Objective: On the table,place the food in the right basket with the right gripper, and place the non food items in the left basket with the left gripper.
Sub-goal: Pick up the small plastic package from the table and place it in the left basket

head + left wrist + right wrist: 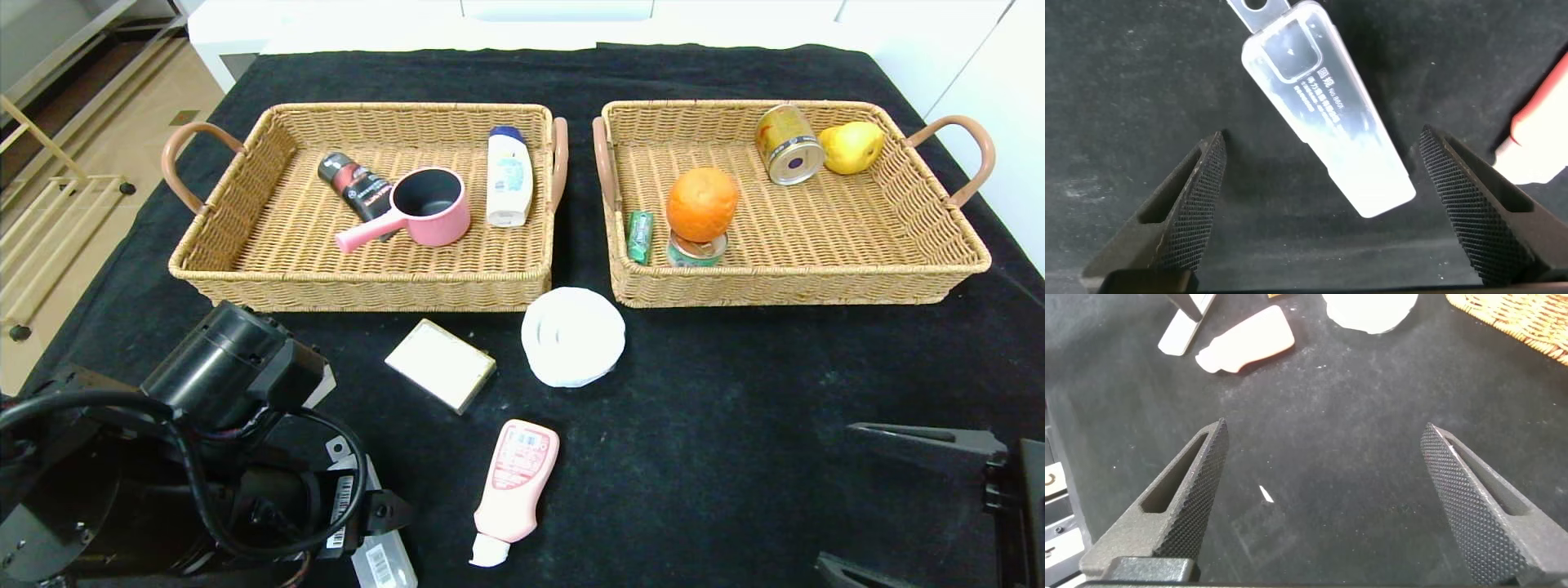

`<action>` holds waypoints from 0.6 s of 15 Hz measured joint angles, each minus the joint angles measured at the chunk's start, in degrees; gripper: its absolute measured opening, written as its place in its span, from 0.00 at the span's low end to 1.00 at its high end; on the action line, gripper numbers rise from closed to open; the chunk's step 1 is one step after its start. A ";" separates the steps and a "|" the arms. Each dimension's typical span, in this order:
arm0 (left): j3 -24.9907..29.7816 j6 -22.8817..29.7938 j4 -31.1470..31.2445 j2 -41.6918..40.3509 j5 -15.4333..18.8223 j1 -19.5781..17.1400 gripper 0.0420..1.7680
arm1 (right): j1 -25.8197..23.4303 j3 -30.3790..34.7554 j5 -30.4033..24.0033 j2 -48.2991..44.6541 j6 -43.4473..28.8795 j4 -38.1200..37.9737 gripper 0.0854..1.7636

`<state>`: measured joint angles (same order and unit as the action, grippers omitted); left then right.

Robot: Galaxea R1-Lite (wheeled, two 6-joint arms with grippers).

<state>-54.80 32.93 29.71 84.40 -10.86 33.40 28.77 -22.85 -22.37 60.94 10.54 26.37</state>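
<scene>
Low over the black table [735,392] at the near left, my left gripper [1323,137] stands open, and the translucent oblong case [1327,114] lies slantwise between its fingers, untouched. The pink bottle [516,482], flat beige box [441,364] and white round tub [572,336] lie on the cloth in front of the baskets. An orange [702,202] sits on a small tin [696,249] beside a green gum pack [640,236] in the right basket [816,286]. Over bare cloth at the near right, my right gripper [1325,427] is open and empty.
The left basket [229,269] holds a black bottle [357,188], a pink pot [429,208] and a white bottle [509,175]. A gold can [788,144] and a yellow fruit [851,147] lie at the far end of the right basket.
</scene>
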 joint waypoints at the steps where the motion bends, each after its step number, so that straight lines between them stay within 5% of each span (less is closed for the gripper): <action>1: 0.04 0.00 -0.02 0.06 -0.24 0.02 0.97 | 0.15 0.05 -0.01 -0.02 0.00 0.00 0.97; 5: 0.30 0.00 0.02 0.13 -0.32 0.13 0.97 | 0.30 0.24 0.02 0.00 0.01 0.00 0.97; 9: 0.39 -0.07 -0.06 0.89 -0.22 0.17 0.65 | 0.30 0.27 0.05 0.02 0.01 0.00 0.97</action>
<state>-54.41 32.85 29.65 85.29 -11.08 33.57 29.07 -22.58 -22.32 60.97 10.56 26.37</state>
